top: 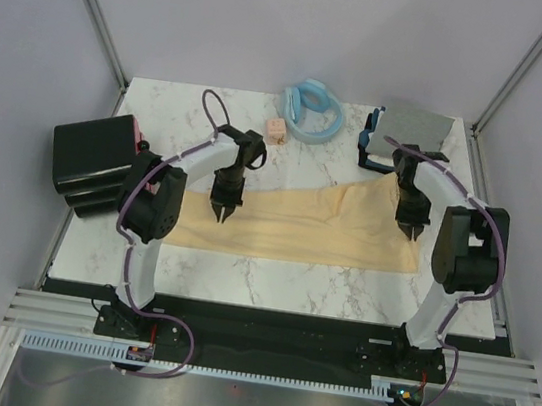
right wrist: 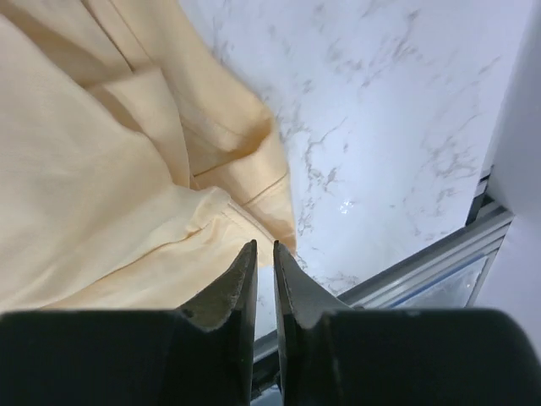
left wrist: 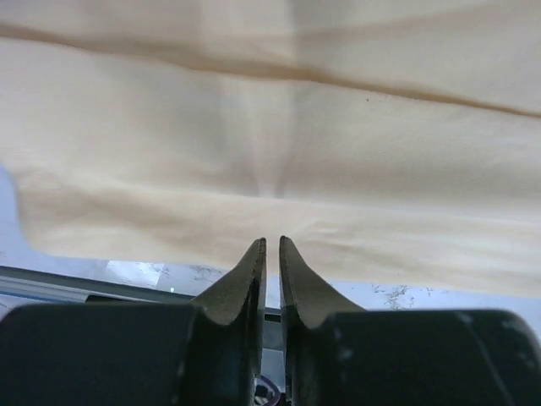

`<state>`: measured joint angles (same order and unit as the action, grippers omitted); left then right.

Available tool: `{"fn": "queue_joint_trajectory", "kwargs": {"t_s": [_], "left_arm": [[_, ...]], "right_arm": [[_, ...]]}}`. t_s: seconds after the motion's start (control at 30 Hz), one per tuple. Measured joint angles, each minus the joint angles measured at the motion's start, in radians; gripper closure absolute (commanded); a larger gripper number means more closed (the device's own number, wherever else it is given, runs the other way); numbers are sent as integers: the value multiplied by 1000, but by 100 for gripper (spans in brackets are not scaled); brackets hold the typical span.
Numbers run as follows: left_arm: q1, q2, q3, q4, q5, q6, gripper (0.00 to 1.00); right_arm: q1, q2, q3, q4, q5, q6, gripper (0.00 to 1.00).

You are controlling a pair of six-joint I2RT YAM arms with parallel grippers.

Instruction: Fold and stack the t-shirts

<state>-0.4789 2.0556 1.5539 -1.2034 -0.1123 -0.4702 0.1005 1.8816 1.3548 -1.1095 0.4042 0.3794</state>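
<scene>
The large pale yellow-cream t-shirt (top: 298,225) lies as a long folded strip across the middle of the marble table (top: 270,279). My left gripper (top: 221,212) hovers over its left part, jaws almost together with nothing between them; the left wrist view shows the cloth (left wrist: 270,127) below the gripper (left wrist: 272,241). My right gripper (top: 409,228) is over the strip's right end, also closed and empty; the right wrist view shows the gripper (right wrist: 265,245) by the shirt's bunched sleeve and hem (right wrist: 101,194). A folded pile with a grey t-shirt (top: 415,127) on top sits at the back right, navy and white cloth (top: 371,149) beneath it.
A light blue ring-shaped thing (top: 312,110) and a small pink cube (top: 275,130) lie at the back centre. A black box with a pink-red side (top: 95,163) hangs off the table's left edge. Metal rails (right wrist: 439,262) border the table's near and right edges.
</scene>
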Motion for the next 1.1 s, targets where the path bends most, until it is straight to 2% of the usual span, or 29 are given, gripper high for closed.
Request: {"fn": "queue_joint_trajectory", "kwargs": {"t_s": [0.03, 0.07, 0.1, 0.2, 0.37, 0.43, 0.53, 0.7, 0.8, 1.07, 1.1], "left_arm": [[11, -13, 25, -10, -14, 0, 80], [24, -29, 51, -19, -26, 0, 72], [35, -47, 75, -26, -40, 0, 71], [66, -111, 105, -29, -76, 2, 71], [137, -190, 60, -26, -127, 2, 72], [172, -189, 23, -19, -127, 1, 72], [207, -186, -21, -19, -128, -2, 72], [206, -201, -92, -5, -141, -16, 71], [209, -223, -150, 2, -141, -26, 71], [220, -243, -290, 14, -141, -53, 71], [220, -243, -296, 14, -141, -53, 71]], "right_arm": [[-1, -21, 35, -6, 8, 3, 80], [-2, -35, 63, -13, 15, 6, 80], [-3, -52, 94, -15, 21, 10, 79], [-3, -100, 165, -24, 19, 17, 80], [25, -128, 233, -16, -69, 5, 79], [84, -104, 270, -13, -108, -10, 78], [252, -2, 397, 13, -185, -26, 75], [459, 137, 531, 68, -301, -27, 73], [505, 183, 558, 101, -356, -25, 71], [507, 291, 563, 206, -440, -24, 67], [511, 309, 568, 216, -446, -24, 64]]}}
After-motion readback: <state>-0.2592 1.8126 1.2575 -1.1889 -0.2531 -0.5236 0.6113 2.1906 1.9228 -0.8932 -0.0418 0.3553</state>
